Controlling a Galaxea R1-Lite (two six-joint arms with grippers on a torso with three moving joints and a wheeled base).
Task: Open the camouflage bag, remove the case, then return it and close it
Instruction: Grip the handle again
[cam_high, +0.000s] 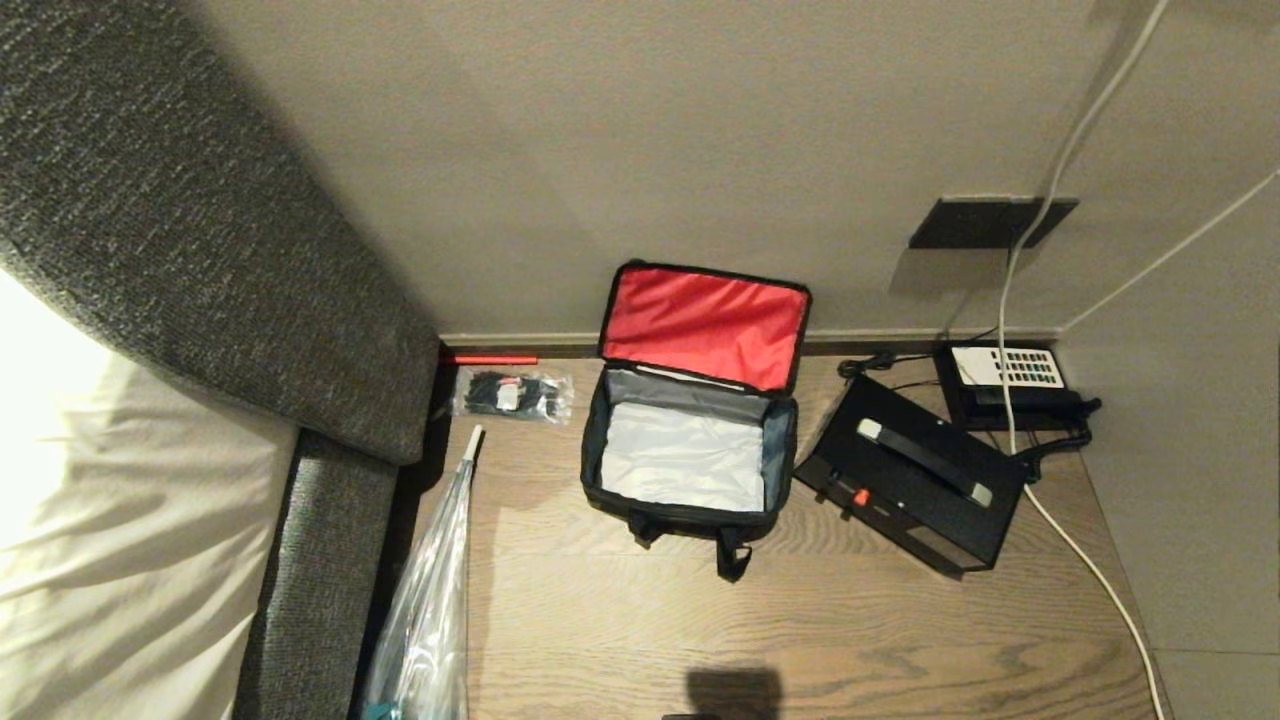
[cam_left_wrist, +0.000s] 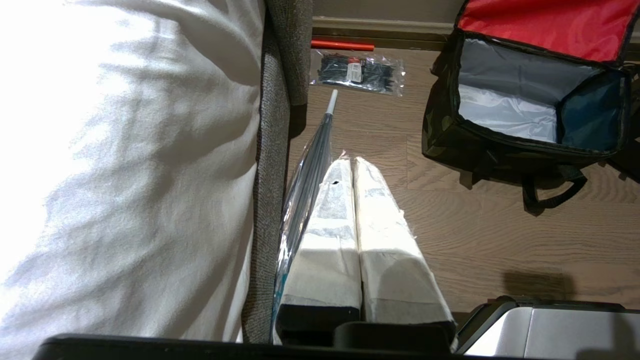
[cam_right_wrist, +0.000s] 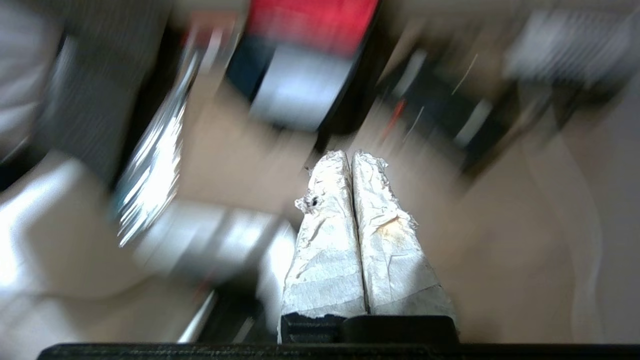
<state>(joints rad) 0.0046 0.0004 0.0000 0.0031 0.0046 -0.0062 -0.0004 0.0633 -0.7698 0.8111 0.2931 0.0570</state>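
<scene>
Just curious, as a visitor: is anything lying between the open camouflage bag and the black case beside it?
No. In the head view only a narrow strip of bare wooden floor separates the camouflage bag from the case.

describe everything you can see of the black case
The case is a flat, black, rectangular hard box lying on the wooden floor just right of the open camouflage bag, turned at an angle to it. A black strap handle with pale ends runs along its top, and a small red clasp sits on its near-left edge. It looks shut. Its far corner lies close to the telephone; whether they touch cannot be told. No gripper is on it.
</scene>
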